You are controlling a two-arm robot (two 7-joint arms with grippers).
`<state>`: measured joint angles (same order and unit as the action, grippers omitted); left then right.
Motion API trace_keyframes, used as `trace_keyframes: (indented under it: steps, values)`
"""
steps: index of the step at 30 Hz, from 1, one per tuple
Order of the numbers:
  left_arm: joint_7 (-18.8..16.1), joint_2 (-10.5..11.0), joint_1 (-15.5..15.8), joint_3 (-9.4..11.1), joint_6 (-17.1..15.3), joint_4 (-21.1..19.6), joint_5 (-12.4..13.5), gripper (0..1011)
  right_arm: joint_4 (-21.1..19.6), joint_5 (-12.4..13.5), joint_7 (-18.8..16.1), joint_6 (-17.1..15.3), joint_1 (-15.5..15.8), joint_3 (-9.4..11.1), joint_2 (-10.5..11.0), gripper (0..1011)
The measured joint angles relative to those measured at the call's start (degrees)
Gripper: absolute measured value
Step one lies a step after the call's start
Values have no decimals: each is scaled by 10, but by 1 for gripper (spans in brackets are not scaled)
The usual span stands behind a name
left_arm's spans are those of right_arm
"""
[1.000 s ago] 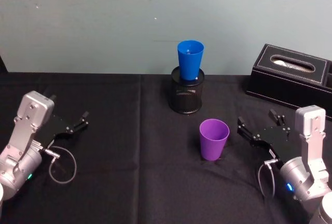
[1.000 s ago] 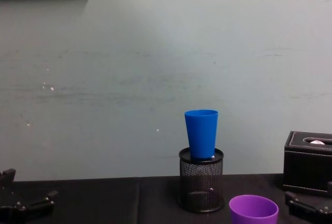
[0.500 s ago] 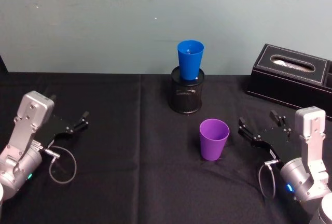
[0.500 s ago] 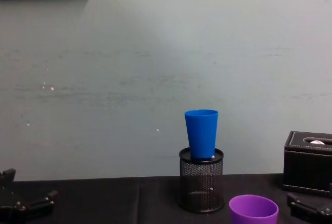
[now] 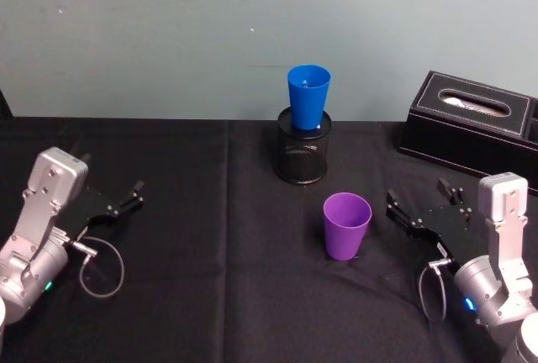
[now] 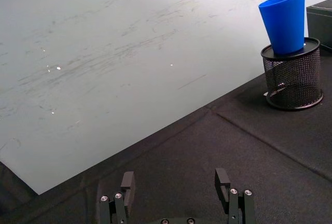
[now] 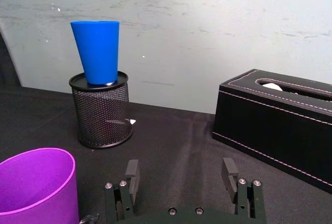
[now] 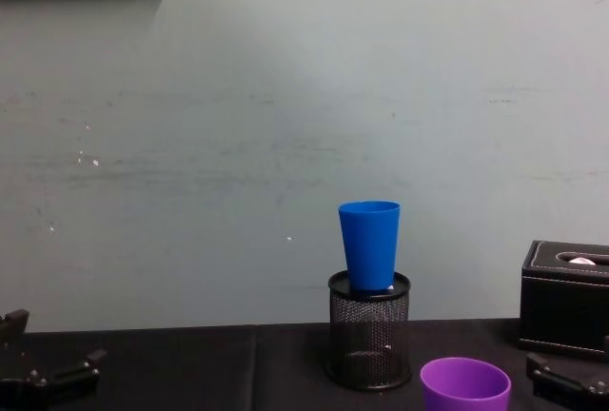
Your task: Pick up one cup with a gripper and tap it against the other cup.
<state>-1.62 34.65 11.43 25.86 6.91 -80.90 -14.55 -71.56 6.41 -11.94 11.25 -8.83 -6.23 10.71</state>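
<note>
The purple cup (image 5: 347, 225) stands upright on the black cloth, right of centre, its rim low in the chest view (image 8: 465, 384). Behind it, the blue cup (image 5: 308, 98) sits upright on an upturned black mesh pen holder (image 5: 303, 157). My right gripper (image 5: 417, 195) rests open just to the right of the purple cup, apart from it. Its wrist view has the purple cup (image 7: 36, 187) beside the open gripper (image 7: 180, 175) and the blue cup (image 7: 97, 52) farther off. Far to the left, my left gripper (image 5: 113, 176) lies open and holds nothing.
A black tissue box (image 5: 475, 119) stands at the back right, close behind the right arm. A grey cable loop (image 5: 101, 266) lies by the left arm. A pale wall runs along the back of the table.
</note>
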Motion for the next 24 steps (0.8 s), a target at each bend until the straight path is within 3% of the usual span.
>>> trace_keyframes:
  steps: [24]
  values:
    - [0,0,0,0,0,0,0,1011,0,1,0,-1,0,0,0,1003]
